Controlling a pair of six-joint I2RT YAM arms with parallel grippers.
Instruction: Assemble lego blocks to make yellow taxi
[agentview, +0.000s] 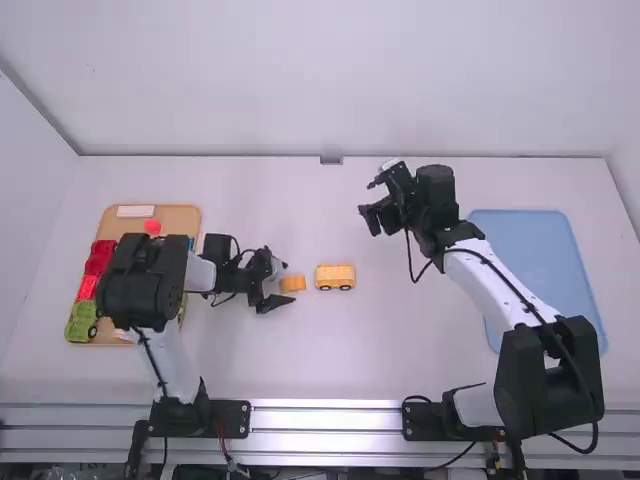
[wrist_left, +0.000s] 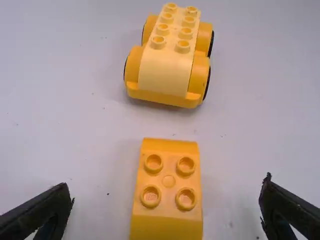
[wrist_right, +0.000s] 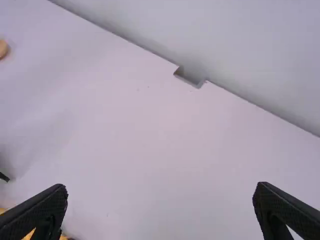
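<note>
From the orange studded plastic block (agentview: 294, 284), passage opens toward twelve; the yellow wheeled brick car (agentview: 335, 275) obstructs three.

One yellow car (agentview: 335, 277) with eight studs (wrist_left: 185, 33) and one yellow block (agentview: 293, 284) showing four share one surface (agentview: 300, 370) with one tan tray (agentview: 187, 215) and one blue tray (agentview: 530, 250). In the tan tray: one white block (agentview: 135, 211), one round red piece (agentview: 152, 227), one green car (agentview: 80, 322) and red blocks (agentview: 97, 258) too hidden to count. Two end effectors, left end effector (agentview: 284, 284) and right end effector (agentview: 367, 198), complete the tally.
</note>
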